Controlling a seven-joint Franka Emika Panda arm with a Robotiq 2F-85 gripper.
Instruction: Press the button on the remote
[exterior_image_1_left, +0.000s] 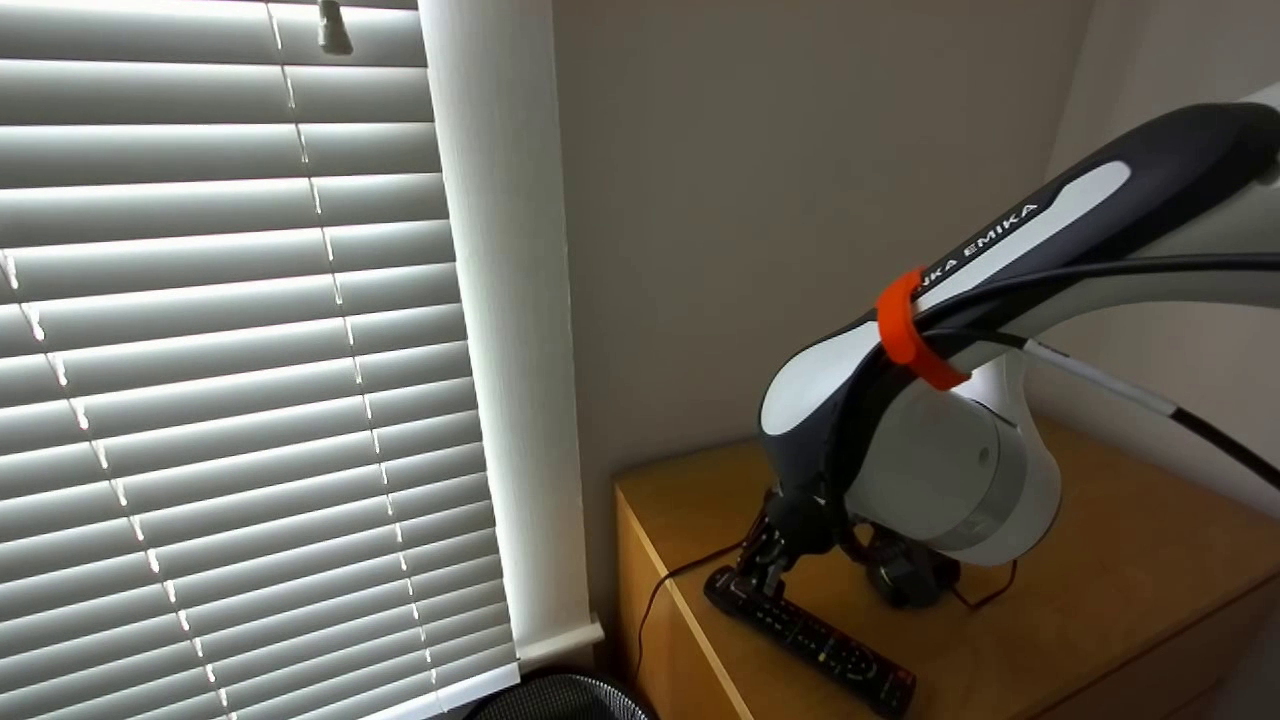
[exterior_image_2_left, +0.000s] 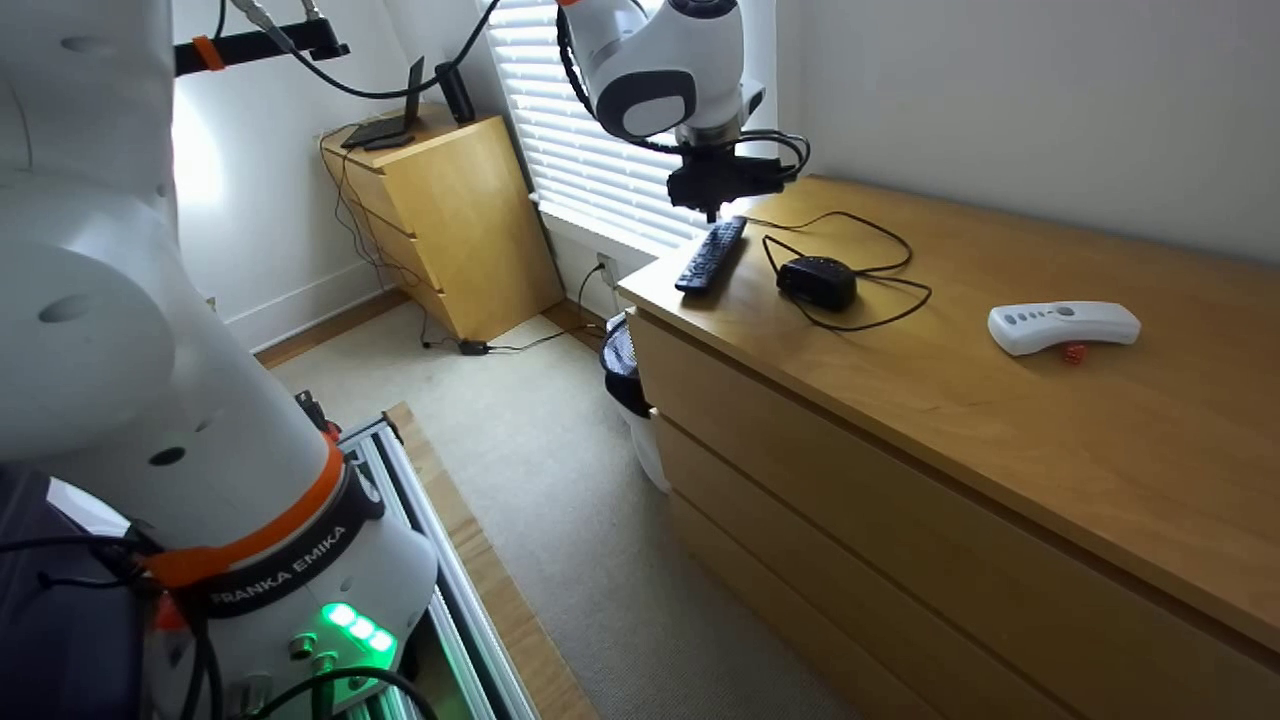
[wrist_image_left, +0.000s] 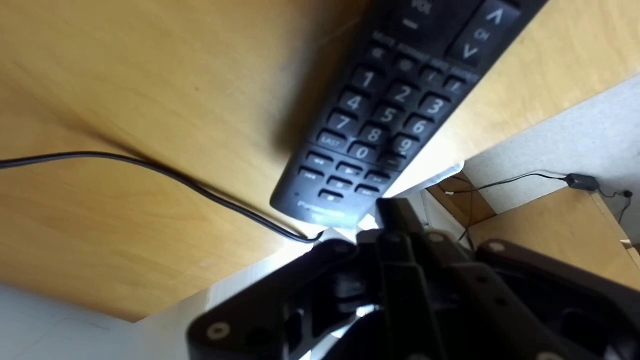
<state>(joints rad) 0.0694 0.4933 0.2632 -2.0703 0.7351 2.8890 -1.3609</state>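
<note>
The remote (exterior_image_1_left: 808, 642) is a long black bar with rows of small buttons, lying on the wooden dresser top near its edge. It also shows in an exterior view (exterior_image_2_left: 711, 256). In the wrist view the remote (wrist_image_left: 372, 125) shows its number keys, and its branded end is nearest my gripper. My gripper (exterior_image_1_left: 762, 572) is shut and empty, pointing down at the remote's far end. In an exterior view the gripper (exterior_image_2_left: 712, 216) hovers at that end. In the wrist view the fingertips (wrist_image_left: 390, 220) sit beside the branded end. Whether they touch the remote I cannot tell.
A black corded lump (exterior_image_2_left: 818, 283) stands on the dresser (exterior_image_2_left: 950, 400) beside the remote, with its cable (wrist_image_left: 165, 172) running past the remote's end. A white controller (exterior_image_2_left: 1064, 325) and a small red cube (exterior_image_2_left: 1074, 353) lie farther along. A window with blinds (exterior_image_1_left: 230, 400) and a waste bin (exterior_image_1_left: 560, 700) are beside the dresser.
</note>
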